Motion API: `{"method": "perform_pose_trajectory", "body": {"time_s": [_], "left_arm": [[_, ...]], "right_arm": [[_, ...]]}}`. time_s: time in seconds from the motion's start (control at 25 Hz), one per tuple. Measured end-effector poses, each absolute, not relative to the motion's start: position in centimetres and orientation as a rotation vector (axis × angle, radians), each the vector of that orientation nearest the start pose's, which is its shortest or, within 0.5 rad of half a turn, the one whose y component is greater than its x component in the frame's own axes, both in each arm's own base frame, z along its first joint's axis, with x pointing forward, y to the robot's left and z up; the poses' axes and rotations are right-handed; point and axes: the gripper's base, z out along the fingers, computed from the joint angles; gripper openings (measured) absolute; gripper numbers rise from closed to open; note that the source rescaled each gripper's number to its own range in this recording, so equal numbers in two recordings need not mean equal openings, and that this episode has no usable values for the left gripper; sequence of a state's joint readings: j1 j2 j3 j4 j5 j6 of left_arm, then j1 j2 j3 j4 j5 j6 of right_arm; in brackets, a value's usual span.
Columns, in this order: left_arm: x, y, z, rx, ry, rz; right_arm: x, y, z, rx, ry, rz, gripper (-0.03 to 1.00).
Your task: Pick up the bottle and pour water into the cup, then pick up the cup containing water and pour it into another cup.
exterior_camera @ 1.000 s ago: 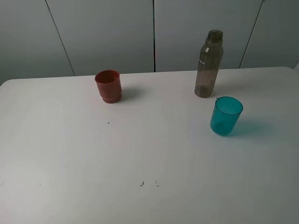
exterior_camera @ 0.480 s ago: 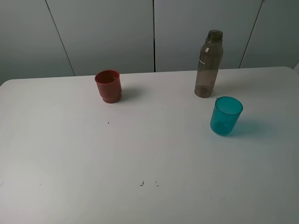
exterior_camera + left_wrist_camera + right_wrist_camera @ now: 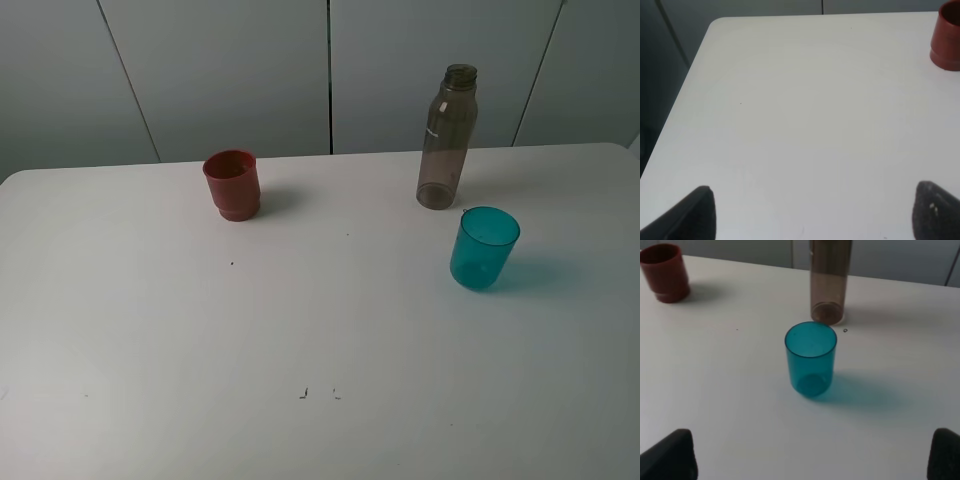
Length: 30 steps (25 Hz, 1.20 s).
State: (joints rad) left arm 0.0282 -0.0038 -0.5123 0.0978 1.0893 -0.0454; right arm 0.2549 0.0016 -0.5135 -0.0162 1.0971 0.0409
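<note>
The smoky grey-brown bottle (image 3: 446,137) stands upright at the back right of the white table (image 3: 300,320), uncapped. Just in front of it and slightly to the right stands the teal cup (image 3: 483,248); the right wrist view shows the teal cup (image 3: 810,359) with the bottle (image 3: 829,282) behind it. The red cup (image 3: 232,184) stands at the back left and shows in the left wrist view as the red cup (image 3: 946,36). Neither arm appears in the high view. My left gripper (image 3: 815,210) and right gripper (image 3: 812,455) are both open, fingertips wide apart above bare table, holding nothing.
Grey wall panels (image 3: 330,70) rise right behind the table's far edge. The table's left edge (image 3: 685,85) drops off to a dark floor. A few small dark specks (image 3: 303,393) mark the tabletop near the front.
</note>
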Motion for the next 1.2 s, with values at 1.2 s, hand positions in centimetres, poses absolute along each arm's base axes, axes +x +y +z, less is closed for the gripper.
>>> {"method": "perform_pose_trajectory", "body": {"time_s": [1.2], "left_arm": [[-0.86, 0.76, 27.87, -0.083, 2.053, 0.107]], "right_arm": [[-0.81, -0.10, 27.81, 0.018, 2.067, 0.013, 1.00]]}}
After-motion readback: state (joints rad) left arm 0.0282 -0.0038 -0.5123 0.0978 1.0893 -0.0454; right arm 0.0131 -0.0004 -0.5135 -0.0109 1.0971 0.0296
